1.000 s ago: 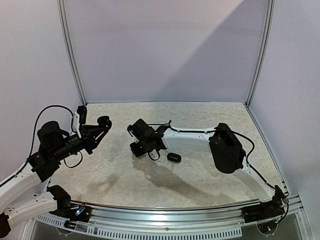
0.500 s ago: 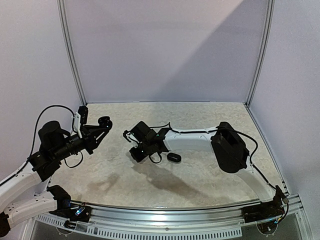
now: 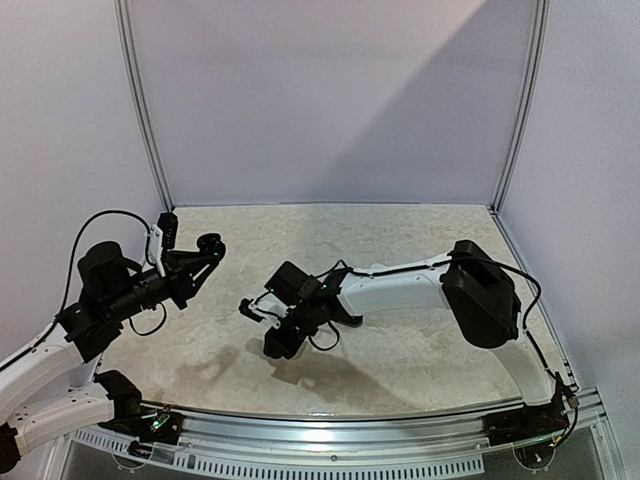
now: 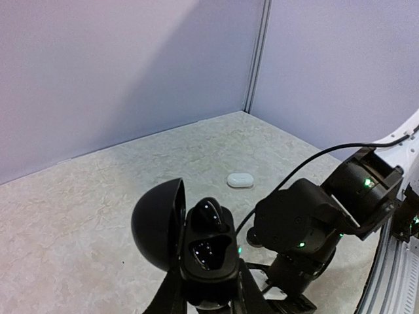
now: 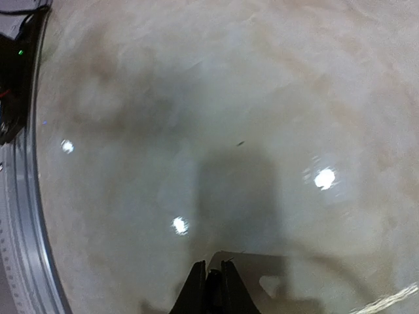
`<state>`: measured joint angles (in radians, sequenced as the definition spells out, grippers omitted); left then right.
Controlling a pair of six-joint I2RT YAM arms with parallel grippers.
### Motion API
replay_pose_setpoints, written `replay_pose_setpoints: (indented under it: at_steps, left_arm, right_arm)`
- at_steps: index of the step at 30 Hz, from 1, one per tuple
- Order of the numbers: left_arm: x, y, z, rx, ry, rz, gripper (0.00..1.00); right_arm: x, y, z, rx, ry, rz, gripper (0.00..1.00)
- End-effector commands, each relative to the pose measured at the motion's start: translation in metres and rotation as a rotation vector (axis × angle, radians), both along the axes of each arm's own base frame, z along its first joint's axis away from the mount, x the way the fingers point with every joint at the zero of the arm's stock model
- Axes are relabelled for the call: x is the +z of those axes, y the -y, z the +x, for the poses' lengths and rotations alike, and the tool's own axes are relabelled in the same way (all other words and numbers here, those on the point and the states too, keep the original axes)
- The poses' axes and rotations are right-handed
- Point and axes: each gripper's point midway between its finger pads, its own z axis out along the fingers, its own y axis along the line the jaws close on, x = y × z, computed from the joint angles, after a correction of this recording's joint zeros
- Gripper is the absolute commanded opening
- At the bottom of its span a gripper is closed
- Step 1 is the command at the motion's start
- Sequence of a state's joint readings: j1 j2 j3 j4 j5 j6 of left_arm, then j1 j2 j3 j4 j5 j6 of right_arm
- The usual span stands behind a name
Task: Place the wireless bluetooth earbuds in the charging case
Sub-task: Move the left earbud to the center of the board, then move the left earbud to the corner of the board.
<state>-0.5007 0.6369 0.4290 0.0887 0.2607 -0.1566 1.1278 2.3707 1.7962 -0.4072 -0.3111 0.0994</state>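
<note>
My left gripper (image 4: pixel 209 297) is shut on the base of the black charging case (image 4: pixel 208 261) and holds it above the table at the left (image 3: pixel 205 245). Its lid (image 4: pixel 157 222) stands open to the left. A glossy black earbud (image 4: pixel 208 216) sits in the case's far slot, and the near slot shows only a shiny hollow. My right gripper (image 3: pixel 274 347) hangs over the middle of the table, tips toward the near edge. In the right wrist view its fingers (image 5: pixel 196 288) are almost together.
A small white oval case (image 4: pixel 240 180) lies on the marble-patterned tabletop beyond the right arm (image 4: pixel 308 229). The metal front rail (image 5: pixel 26 216) runs close to the right gripper. Grey walls (image 3: pixel 330 100) enclose the back and sides.
The right arm swung toward the near edge, and its jaws closed. It now covers the spot where a dark oval thing lay. The left arm has not moved.
</note>
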Motion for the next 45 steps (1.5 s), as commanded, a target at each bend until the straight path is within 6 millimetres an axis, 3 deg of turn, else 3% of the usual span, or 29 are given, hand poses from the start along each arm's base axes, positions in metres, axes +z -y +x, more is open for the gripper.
replay_pose_setpoints:
  at_steps: [1,5,11,19,24,28,31,33,38,42,45]
  left_arm:
    - [0.001,-0.003,0.002,0.011,0.008,0.009,0.0]
    - [0.001,-0.003,0.002,0.009,0.007,0.01,0.0]
    - [0.001,-0.003,0.002,0.009,0.008,0.013,0.0]
    - [0.0,-0.003,0.002,0.006,0.008,0.018,0.0]
    - [-0.003,-0.002,0.002,0.003,0.004,0.02,0.0]
    - [-0.002,-0.002,0.001,0.0,0.007,0.012,0.0]
    - [0.0,-0.003,0.001,0.004,0.013,0.009,0.0]
    - [0.0,-0.003,0.001,0.004,0.015,0.009,0.0]
    - [-0.001,-0.001,0.0,-0.005,0.013,0.009,0.0]
    - [0.0,0.0,-0.001,-0.015,0.012,0.001,0.0]
    - [0.0,0.0,-0.002,-0.019,0.007,-0.002,0.0]
  right_arm:
    - [-0.045,0.058,-0.085,0.191,-0.199,-0.233,0.1]
    - [-0.048,0.08,-0.11,0.292,-0.232,-0.299,0.11]
    - [-0.043,0.092,-0.117,0.37,-0.184,-0.345,0.16]
    - [-0.02,0.067,-0.093,0.298,-0.086,-0.307,0.37]
    - [0.026,0.039,-0.073,0.183,-0.006,-0.175,0.46]
    - [0.063,0.033,-0.044,-0.039,0.05,-0.104,0.45]
    - [0.069,0.048,-0.028,-0.309,-0.028,-0.107,0.35]
    - [0.065,0.061,-0.034,-0.424,-0.093,-0.129,0.3]
    - [0.047,0.075,-0.078,-0.558,-0.236,-0.198,0.28]
    - [0.031,0.093,-0.099,-0.693,-0.346,-0.32,0.41]
    - [0.032,0.09,-0.102,-0.768,-0.378,-0.328,0.45]
